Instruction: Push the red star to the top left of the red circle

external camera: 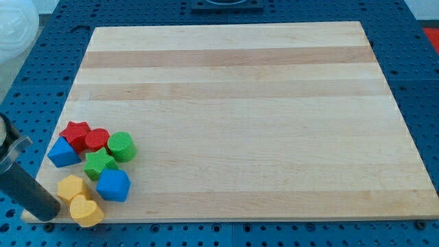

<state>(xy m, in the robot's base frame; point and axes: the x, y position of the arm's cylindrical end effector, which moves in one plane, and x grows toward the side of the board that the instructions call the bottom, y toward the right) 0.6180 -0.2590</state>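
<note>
The red star [74, 132] sits near the board's bottom-left corner, touching the left side of the red circle [97, 139]. My tip [48, 215] shows at the view's bottom left, by the board's corner. It is just left of the yellow heart [86, 211] and below-left of the yellow hexagon [71, 186]. It is well below the red star and apart from it.
A blue triangular block [62, 153] lies below the red star. A green circle [121, 146] is right of the red circle. A green star [99, 163] and a blue cube [113, 184] lie below them. The wooden board's [240, 103] left edge is close by.
</note>
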